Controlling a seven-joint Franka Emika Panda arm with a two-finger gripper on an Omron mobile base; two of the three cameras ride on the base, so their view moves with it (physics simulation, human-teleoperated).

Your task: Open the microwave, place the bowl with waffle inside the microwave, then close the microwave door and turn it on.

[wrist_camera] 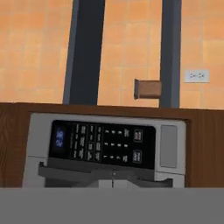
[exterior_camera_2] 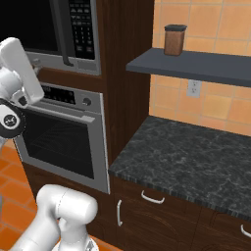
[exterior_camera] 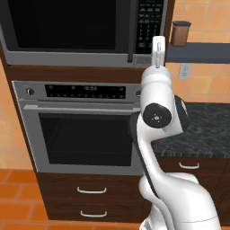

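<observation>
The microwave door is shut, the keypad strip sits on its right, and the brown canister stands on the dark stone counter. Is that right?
Not quite. The microwave door is shut and the keypad strip is on its right, but the brown canister stands on the grey wall shelf above the dark stone counter, not on the counter. The right base view shows this plainly.
</observation>
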